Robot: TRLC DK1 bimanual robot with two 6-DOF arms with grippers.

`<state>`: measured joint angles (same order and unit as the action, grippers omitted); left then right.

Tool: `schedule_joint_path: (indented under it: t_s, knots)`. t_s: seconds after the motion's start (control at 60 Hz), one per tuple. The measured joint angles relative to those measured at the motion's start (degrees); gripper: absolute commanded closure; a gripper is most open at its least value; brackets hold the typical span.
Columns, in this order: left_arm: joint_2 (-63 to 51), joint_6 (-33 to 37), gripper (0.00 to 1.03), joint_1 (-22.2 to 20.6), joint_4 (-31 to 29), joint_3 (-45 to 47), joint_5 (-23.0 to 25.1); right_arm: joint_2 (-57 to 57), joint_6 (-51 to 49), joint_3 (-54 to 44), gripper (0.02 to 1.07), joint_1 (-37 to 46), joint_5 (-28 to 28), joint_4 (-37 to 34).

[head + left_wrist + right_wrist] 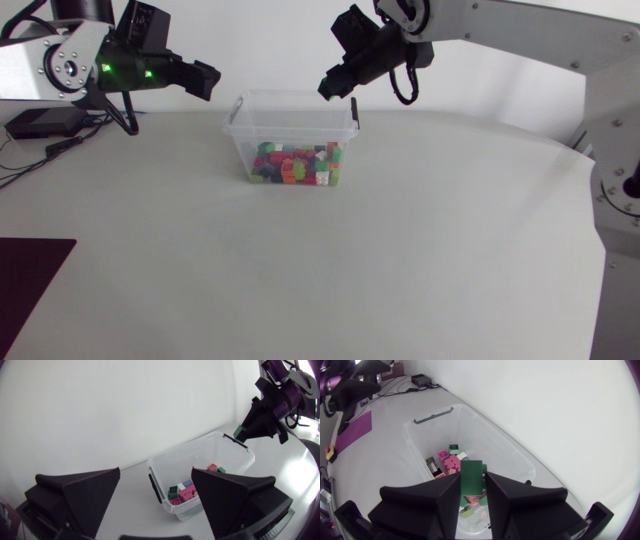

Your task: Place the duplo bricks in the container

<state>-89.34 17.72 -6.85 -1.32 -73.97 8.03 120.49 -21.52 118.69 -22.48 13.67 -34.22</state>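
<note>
- The right gripper (471,482) is clamping a green brick (471,477) between its two broad matte black fingers, which are pressing on it from both sides; the brick's long axis is running along the fingers and pointing down and ahead.
- That brick is hanging directly over the container (290,131), inside the rim and near its far right corner, so I judge that the coming move is turning on one thing only: the opening is lying straight below the brick, and letting go should be enough.
- The container is sitting a little behind the middle of the table (300,270), its long side facing the head view. It is a clear, thin-walled plastic tub with rounded corners and a dark clip handle at each short end.
- A pile of bricks (295,165) is already lying in its bottom: small, hard, blocky, studded pieces in pink, red, green, orange and blue, jumbled at all angles.
- The left gripper (205,80) is hovering beside the container's left end, well above the table, with its wedge fingers spread wide and nothing between them.
- The right arm is therefore the nearer one and the only one carrying a brick.
- The table surface is looking smooth, pale and matte.
</note>
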Motion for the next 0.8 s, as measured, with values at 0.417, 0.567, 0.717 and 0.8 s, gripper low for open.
schedule_joint_path:
  t_s: [0.417,0.567,0.717,0.8]
  knots:
    - [8.8,0.0,0.04,0.0,3.0,9.3,0.0,6.2,0.8,2.0,0.06,0.0,-1.6,4.1]
    - [12.4,0.0,0.04,0.1,3.9,13.2,0.0,6.0,1.3,1.0,0.06,0.0,-3.9,8.5]
    - [17.8,0.0,0.04,0.7,6.3,18.3,-1.0,-0.7,2.1,-8.9,0.06,0.1,-8.8,16.6]
    - [20.6,-0.2,0.04,0.8,8.0,21.0,-2.2,-5.7,2.5,-14.8,0.06,0.6,-10.1,19.7]
